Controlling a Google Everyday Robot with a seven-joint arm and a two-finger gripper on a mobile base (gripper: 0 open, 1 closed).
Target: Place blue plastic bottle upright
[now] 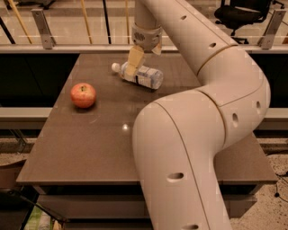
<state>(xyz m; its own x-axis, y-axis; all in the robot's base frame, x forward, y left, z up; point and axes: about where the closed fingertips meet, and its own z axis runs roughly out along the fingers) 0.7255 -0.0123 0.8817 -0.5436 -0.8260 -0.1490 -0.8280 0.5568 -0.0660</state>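
The blue plastic bottle (146, 77) lies on its side at the back middle of the brown table (103, 139), with its white cap pointing left. My gripper (133, 63) hangs from the wrist directly over the bottle's neck end, and its tan tip overlaps the bottle just right of the cap. I cannot tell whether it touches the bottle. The large white arm fills the right side of the view and hides the table's right half.
A red apple (83, 95) sits on the table to the left of the bottle and nearer to me. A railing with posts (42, 29) runs behind the table. An office chair (245, 13) stands at the far back right.
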